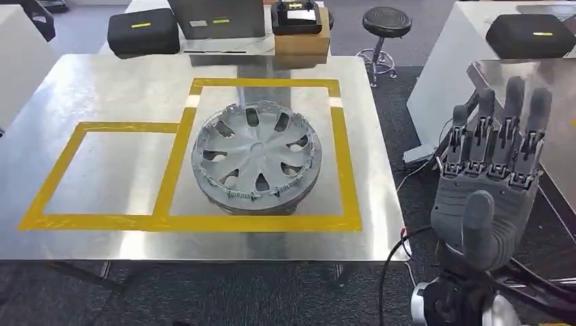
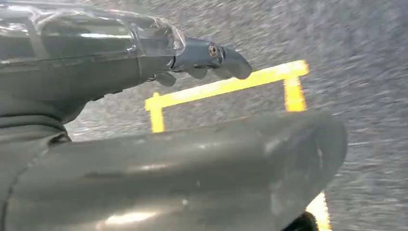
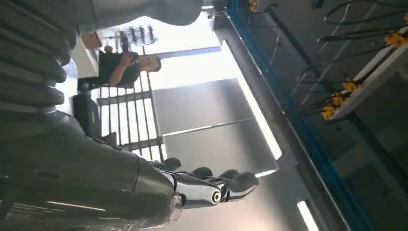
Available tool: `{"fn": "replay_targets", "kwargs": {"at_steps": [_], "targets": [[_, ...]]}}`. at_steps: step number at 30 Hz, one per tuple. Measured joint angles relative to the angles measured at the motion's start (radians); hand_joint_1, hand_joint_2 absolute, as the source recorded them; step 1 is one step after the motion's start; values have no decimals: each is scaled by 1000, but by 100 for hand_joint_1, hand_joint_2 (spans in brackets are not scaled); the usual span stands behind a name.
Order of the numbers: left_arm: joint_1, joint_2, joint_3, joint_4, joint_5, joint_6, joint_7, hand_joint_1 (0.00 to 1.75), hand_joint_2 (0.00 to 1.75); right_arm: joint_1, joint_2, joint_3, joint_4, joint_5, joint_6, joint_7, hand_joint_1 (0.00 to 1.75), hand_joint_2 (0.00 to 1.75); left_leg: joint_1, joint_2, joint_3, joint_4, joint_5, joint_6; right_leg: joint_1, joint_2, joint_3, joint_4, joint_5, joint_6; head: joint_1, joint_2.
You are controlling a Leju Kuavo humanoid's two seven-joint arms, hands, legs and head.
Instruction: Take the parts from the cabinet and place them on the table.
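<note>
A round grey plastic hubcap lies flat on the shiny metal table, inside a yellow tape square. Right hand beside the table: fingers straight, apart, empty. Left hand: fingers loosely out, empty.

The bench is bare silver metal, marked with bright yellow tape in two adjoining squares. In the right square lies a silver-grey wheel cover with dark slots between its spokes. The right hand is grey, its fingers darker grey. Beyond the far edge sit a black case with a yellow stripe, a tan cardboard box, and a black stool. The floor is dark grey carpet.
</note>
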State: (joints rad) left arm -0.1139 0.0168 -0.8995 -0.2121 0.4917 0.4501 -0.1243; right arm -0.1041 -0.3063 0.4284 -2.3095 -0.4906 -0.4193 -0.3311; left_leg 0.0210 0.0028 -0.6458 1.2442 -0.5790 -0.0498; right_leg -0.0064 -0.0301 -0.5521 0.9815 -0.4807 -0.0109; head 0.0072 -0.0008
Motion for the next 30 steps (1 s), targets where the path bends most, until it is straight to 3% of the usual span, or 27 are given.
{"fn": "replay_targets", "kwargs": {"at_steps": [2, 3, 4, 5, 7, 8, 9, 11, 12, 13, 14, 15, 16, 17, 18, 19, 20, 22, 23, 25, 26, 27, 28, 29, 30], "targets": [[0, 2, -6, 0, -20, -3, 17, 0, 0, 10, 0, 0, -4, -4, -2, 0, 0, 175, 7, 11, 118, -171, 46, -7, -5, -2, -14, 16, 3, 8, -7, 0], [-4, 2, -8, 0, -27, -4, 23, 0, 0, 12, 0, 0, -9, -5, -2, 0, 0, 175, 0, 12, 149, -221, 22, -9, -2, -2, -26, 25, 4, 17, -18, 0], [-7, 5, -10, 0, -30, -3, 26, 0, 0, 13, 0, 1, -11, -8, -1, 0, 0, 175, -1, 9, 138, -219, 29, 7, -1, -2, -27, 29, 9, 25, -14, 0], [-8, 6, -14, 0, -31, -3, 29, 0, 0, 12, 0, 2, -12, -10, 2, 0, 0, 175, -3, 8, 132, -222, 28, 13, -3, -2, -28, 30, 13, 31, -9, 0], [-13, 11, -19, 0, -30, -3, 31, 0, 0, 13, 0, 4, -12, -12, 3, 0, 0, 175, -5, 4, 120, -224, 39, 36, -6, -3, -31, 27, 25, 44, -9, 0], [-19, 15, -21, 0, -30, -2, 32, 0, 0, 13, 0, 5, -12, -12, 5, 0, 0, 175, -2, 4, 113, -225, 49, 51, -9, 2, -40, 35, 8, 49, -10, 0], [-24, 18, -23, 0, -30, 2, 33, 0, 0, 13, 0, 5, -12, -13, 6, 0, 0, 175, -4, 1, 101, -225, 58, 61, -9, 10, -52, 65, -40, 53, -2, 0], [-30, 20, -23, 0, -19, 13, 22, 0, 0, 10, 0, 7, -12, -28, 18, -2, 0, 175, -8, -4, 77, -224, 78, 70, -9, 19, -85, 206, -151, 57, 8, 0], [-30, 21, -23, 0, -2, 23, 7, 0, 0, 3, 0, 8, -9, -53, 36, -11, 0, 175, -13, -6, 63, -223, 89, 73, -9, 21, -100, 282, -190, 57, 16, 0], [-30, 24, -23, 0, 13, 29, -5, 0, 0, -7, 1, 10, -6, -70, 53, -19, 0, 175, -17, -6, 51, -223, 98, 75, -9, 21, -100, 320, -198, 53, 22, 0], [-30, 27, -23, 0, 24, 31, -13, 0, 0, -19, 1, 12, -2, -83, 65, -26, 0, 175, -23, -7, 39, -223, 108, 76, -7, 21, -84, 314, -180, 47, 27, 0], [-31, 32, -23, 0, 30, 33, -19, 0, 0, -28, 2, 13, 2, -93, 73, -30, 0, 175, -29, -7, 28, -222, 117, 77, -4, 22, -48, 267, -144, 37, 32, 0], [-31, 36, -23, 0, 38, 39, -24, 0, 0, -37, 3, 14, 7, -101, 78, -32, 0, 175, -34, -7, 21, -223, 125, 78, 2, 23, 2, 191, -106, 25, 36, 0], [-32, 39, -22, 0, 52, 45, -32, 0, 0, -47, 3, 16, 11, -113, 81, -32, 0, 175, -37, -8, 15, -223, 133, 78, 12, 27, 62, 94, -78, 5, 38, 0], [-32, 37, -21, -2, 64, 50, -40, 0, 0, -58, 4, 18, 14, -121, 81, -33, 0, 175, -34, -7, 11, -223, 140, 76, 25, 32, 109, 9, -93, -23, 34, 0], [-32, 42, -20, -2, 70, 54, -44, 0, 0, -64, 5, 19, 18, -126, 81, -36, 0, 175, -35, -6, 7, -223, 149, 70, 24, 29, 126, -24, -92, -20, 29, 0], [-32, 43, -20, -2, 71, 58, -44, 0, 0, -67, 4, 21, 20, -129, 80, -38, 0, 175, -29, -5, 5, -226, 158, 62, 32, 32, 119, -21, -84, -14, 30, 0], [-31, 53, -20, -1, 71, 61, -36, 0, 0, -70, 4, 23, 25, -129, 71, -40, 0, 175, -23, -5, 5, -234, 177, 50, 38, 30, 115, -31, -65, -24, 42, 0], [-30, 57, -20, -1, 71, 62, -31, 0, 0, -70, 4, 23, 27, -129, 67, -40, 0, 175, -27, -4, 0, -232, 175, 47, 26, 24, 114, -52, -42, -24, 42, 0], [-31, 68, -21, -1, 71, 62, -30, 0, 0, -70, 5, 24, 32, -129, 63, -40, 0, 175, -21, -5, -28, -162, 64, 36, 24, 18, 87, -58, -16, -32, 30, 0], [-31, 73, -20, -1, 71, 62, -30, 0, 0, -68, 5, 25, 35, -128, 62, -40, 0, 175, -17, -5, -44, -93, 3, 30, 23, 18, 72, -56, -4, -27, 24, 0], [-30, 79, -20, -1, 71, 63, -29, 0, 0, -66, 5, 26, 37, -128, 62, -40, 0, 175, -12, -5, -57, -24, -39, 23, 22, 17, 57, -54, 6, -25, 20, 0], [-30, 82, -20, -1, 71, 63, -29, 0, 0, -66, 5, 27, 40, -127, 62, -40, 0, 175, -10, -5, -66, 38, -50, 16, 18, 15, 37, -49, 18, -21, 18, 0], [-30, 85, -20, -1, 72, 64, -30, 0, 0, -64, 5, 27, 43, -127, 61, -42, 0, 175, -7, -4, -59, 59, -28, 10, 14, 13, 19, -41, 26, -16, 14, 0], [-30, 86, -20, -1, 72, 64, -31, 0, 0, -62, 5, 27, 46, -122, 60, -45, 0, 175, -2, -3, -32, 43, 13, 2, 8, 12, -1, -31, 32, -10, 9, 0]]}}
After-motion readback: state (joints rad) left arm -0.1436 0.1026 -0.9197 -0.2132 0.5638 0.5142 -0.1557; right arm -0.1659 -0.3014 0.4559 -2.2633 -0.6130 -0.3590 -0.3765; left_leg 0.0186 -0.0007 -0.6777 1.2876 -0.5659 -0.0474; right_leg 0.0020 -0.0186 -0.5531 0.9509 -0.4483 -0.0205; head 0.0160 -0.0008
